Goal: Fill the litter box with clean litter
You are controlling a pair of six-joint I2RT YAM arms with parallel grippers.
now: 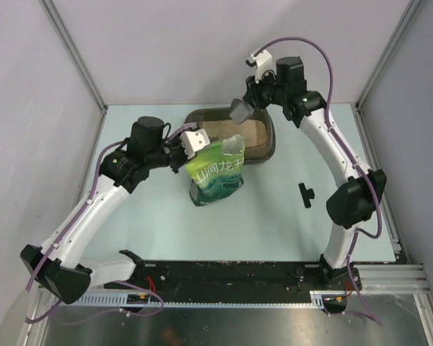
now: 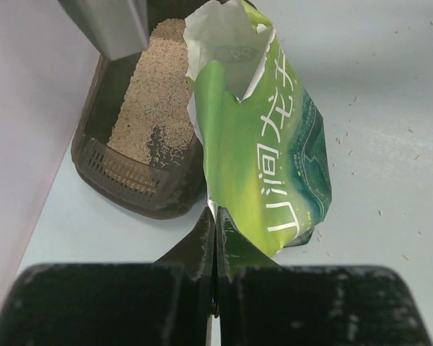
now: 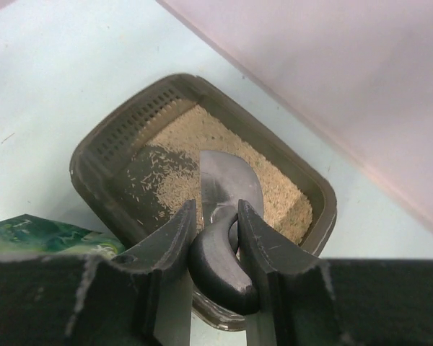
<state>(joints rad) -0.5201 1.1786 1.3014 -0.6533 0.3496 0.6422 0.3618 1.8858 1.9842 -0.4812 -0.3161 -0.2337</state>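
**Top external view.** The shallow dark brown-grey rounded plastic litter box [image 1: 270,141] sits at the middle of the pale blue-green table [image 1: 281,213], close to its far edge, with its long axis parallel to that edge. Fine beige clean litter [image 1: 254,130] shows in its right half. The green printed foil pouch [image 1: 216,173] stands just nearer than the box, its torn mouth tilted towards the near rim. The left gripper [image 1: 188,153] comes in from the left side at the pouch's left edge. The right gripper [image 1: 247,101] hangs over the far rim, carrying a silver metal scoop with a dark handle [image 1: 239,110].

**Left wrist view.** The left gripper [image 2: 214,241] is fully closed, pinching the pouch [image 2: 274,151] by its edge. The pouch mouth overlaps the rim of the litter box [image 2: 130,184]; contact cannot be confirmed. The litter [image 2: 162,86] thins out to bare floor near the perforated end.

**Right wrist view.** The right gripper [image 3: 215,229] is partly closed round the handle of the scoop [image 3: 227,180], blade pointing down over the litter [image 3: 198,133]. The litter box [image 3: 86,155] lies directly below.

**Assessment.** The box is part filled. The right arm is the nearer to it, and the uncovered patch lies left of the blade, along the box's long axis.
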